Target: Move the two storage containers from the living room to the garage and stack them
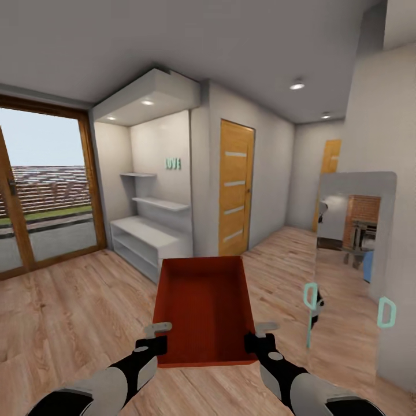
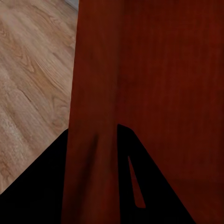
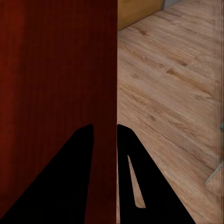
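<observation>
The robot holds one orange-red bin (image 1: 203,306) in front of it, above the light wood floor (image 1: 75,312). The left gripper (image 1: 157,334) pinches the bin's near left wall, and the right gripper (image 1: 259,335) pinches the near right wall; in each wrist view the wall sits between the two dark fingers. Far ahead stands an orange-wood door (image 1: 236,188), with white shelves (image 1: 151,231) to its left and a glass door (image 1: 43,190) at far left.

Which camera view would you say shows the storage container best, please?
The head view: the whole open storage container shows, carried over the wood floor between the left hand and right hand. Each wrist view gives just a close stretch of one red wall with fingers astride it.
</observation>
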Controlling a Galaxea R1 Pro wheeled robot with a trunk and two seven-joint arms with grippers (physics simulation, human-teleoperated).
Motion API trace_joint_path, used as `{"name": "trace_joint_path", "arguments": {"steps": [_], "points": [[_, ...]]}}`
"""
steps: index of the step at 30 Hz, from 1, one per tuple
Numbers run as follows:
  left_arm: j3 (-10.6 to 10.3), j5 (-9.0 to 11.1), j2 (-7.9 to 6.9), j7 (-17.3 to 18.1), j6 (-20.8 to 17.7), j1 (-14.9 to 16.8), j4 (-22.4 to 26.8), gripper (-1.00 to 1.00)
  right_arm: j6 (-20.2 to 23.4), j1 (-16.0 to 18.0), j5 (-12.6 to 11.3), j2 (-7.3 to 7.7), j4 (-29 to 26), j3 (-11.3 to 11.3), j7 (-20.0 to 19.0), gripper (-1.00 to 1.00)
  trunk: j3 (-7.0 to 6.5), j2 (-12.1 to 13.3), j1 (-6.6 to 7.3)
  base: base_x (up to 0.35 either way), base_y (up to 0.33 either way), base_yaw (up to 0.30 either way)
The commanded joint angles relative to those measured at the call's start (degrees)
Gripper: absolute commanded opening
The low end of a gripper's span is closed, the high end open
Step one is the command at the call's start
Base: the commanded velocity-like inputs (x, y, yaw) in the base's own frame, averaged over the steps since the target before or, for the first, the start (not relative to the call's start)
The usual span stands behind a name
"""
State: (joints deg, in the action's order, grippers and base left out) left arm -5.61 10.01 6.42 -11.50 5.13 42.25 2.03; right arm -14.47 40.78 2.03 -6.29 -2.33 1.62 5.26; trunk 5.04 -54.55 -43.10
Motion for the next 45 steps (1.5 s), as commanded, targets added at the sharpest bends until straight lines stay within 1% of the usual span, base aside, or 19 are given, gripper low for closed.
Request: {"name": "trace_joint_path", "arguments": {"steps": [1, 7, 28, 37, 45], "points": [[2.4, 1.0, -0.71, -0.4, 0.2, 0.0, -0.2, -1.0, -1.6, 0.1, 0.8, -0.03, -0.1, -2.6, 0.4, -1.0, 0.09, -0.1, -0.04, 0.324, 0.0, -0.228], [2.4, 1.0, -0.71, -0.4, 0.1, 0.0, -0.2, -1.0, -1.6, 0.1, 0.6, -0.03, -0.1, -2.6, 0.4, -1.0, 0.09, -0.1, -0.04, 0.324, 0.035, -0.231], [2.4, 0.9, -0.71, -0.4, 0.0, 0.0, -0.2, -1.0, -1.6, 0.1, 0.5, -0.03, -0.1, -2.6, 0.4, -1.0, 0.09, -0.1, -0.04, 0.324, 0.11, -0.236], [2.4, 0.9, -0.71, -0.4, 0.1, 0.0, -0.2, -1.0, -1.6, 0.1, 0.3, 0.22, -0.1, -2.6, 0.3, -1.0, 0.09, -0.1, -0.04, 0.324, 0.115, -0.046], [2.4, 0.9, -0.71, -0.4, 0.1, 0.0, -0.2, -1.0, -1.6, 0.1, 0.3, 0.06, -0.1, -2.6, 0.3, -1.0, 0.09, -0.1, -0.04, 0.324, 0.115, 0.0]]}}
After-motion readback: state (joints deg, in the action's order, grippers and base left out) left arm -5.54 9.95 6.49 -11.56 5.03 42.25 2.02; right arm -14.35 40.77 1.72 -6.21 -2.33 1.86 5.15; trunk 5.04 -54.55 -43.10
